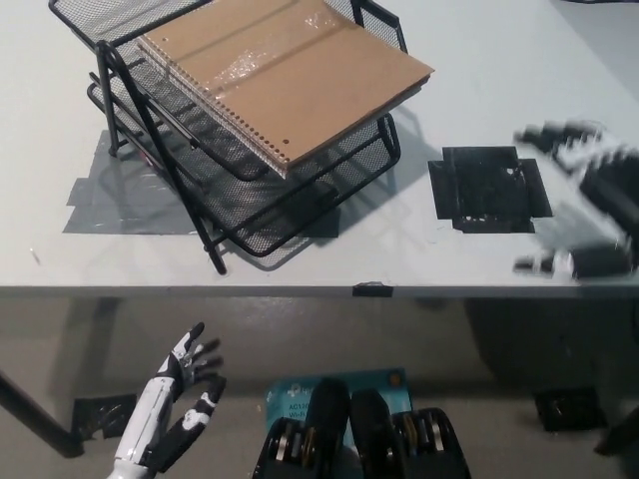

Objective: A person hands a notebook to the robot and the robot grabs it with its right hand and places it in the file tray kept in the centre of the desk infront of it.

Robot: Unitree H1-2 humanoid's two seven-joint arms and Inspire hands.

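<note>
A brown spiral-bound notebook (285, 75) lies on the middle tier of the black wire file tray (235, 215) at the desk's middle, its right corner jutting past the tray's rim. My black right hand (589, 205) is at the right edge of the view, blurred by motion, well apart from the notebook, fingers spread and holding nothing. My white left hand (180, 404) rests low at the lower left, below the desk edge, open with fingers apart.
A black tape square (489, 190) is stuck to the white desk (329, 254) right of the tray. Grey tape patches (110, 195) lie under the tray's left side. The desk's front edge runs across the middle of the view.
</note>
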